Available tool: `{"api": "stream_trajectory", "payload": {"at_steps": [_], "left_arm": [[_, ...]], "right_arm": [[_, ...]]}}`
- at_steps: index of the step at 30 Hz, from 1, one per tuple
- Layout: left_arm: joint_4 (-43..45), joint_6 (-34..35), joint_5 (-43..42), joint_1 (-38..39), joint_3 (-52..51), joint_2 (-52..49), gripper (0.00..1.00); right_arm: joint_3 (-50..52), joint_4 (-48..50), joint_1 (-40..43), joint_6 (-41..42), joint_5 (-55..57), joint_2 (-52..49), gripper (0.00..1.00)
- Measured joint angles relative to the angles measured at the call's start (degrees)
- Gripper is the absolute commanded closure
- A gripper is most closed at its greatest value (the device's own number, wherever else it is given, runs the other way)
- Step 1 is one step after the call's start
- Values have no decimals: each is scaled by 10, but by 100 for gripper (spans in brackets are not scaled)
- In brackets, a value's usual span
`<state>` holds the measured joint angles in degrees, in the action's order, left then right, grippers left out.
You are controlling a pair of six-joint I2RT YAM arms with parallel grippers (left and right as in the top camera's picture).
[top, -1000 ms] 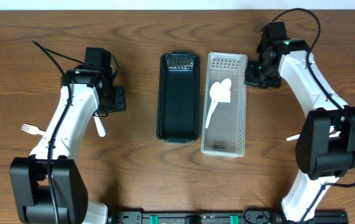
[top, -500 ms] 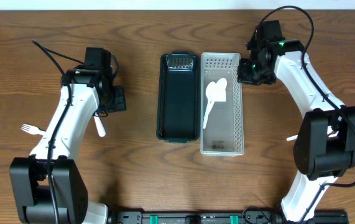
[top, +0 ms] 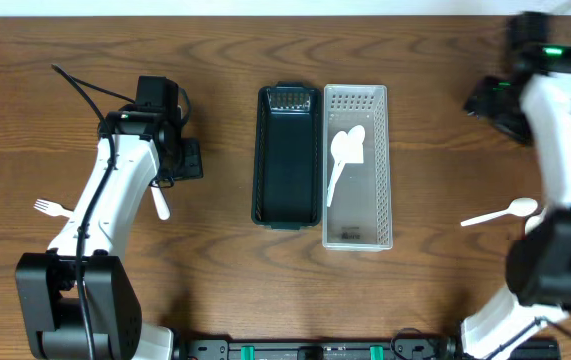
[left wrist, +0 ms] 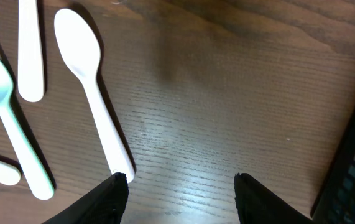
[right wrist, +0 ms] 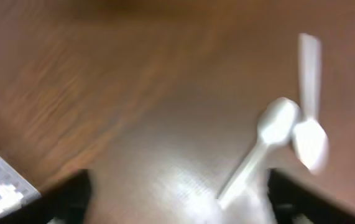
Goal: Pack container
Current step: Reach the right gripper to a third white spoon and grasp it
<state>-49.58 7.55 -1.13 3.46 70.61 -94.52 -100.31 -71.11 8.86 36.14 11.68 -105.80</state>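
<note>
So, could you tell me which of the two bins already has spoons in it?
The white bin: spoons lie in it, while the dark bin beside it holds none.

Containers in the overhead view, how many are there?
2. The dark green container lies in the middle, apparently empty. The white perforated container lies close beside it, on the robot's right of it, holding white spoons. Nothing seems to hide another.
</note>
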Motion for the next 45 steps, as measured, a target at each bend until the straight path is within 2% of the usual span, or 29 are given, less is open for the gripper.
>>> {"api": "stream_trajectory", "payload": {"at_steps": [4, 7, 20, 34, 37, 42, 45], "left_arm": [[0, 0, 0, 0, 0, 0, 42], [1, 0, 0, 0, 0, 0, 42], [7, 0, 0, 0, 0, 0, 42], [6, 0, 0, 0, 0, 0, 41], [6, 0, 0, 0, 0, 0, 42], [6, 0, 0, 0, 0, 0, 42], [6, 0, 0, 0, 0, 0, 42]], "right_arm": [[-7, -55, 64, 66, -26, 45, 1], [6, -50, 93, 97, -38, 48, 1], [300, 195, 106, 144, -62, 40, 1], [441, 342, 106, 129, -65, 40, 1], [451, 351, 106, 127, -56, 45, 11], [460, 357, 106, 123, -44, 50, 57], [461, 359, 106, 122, -43, 50, 69]]}}
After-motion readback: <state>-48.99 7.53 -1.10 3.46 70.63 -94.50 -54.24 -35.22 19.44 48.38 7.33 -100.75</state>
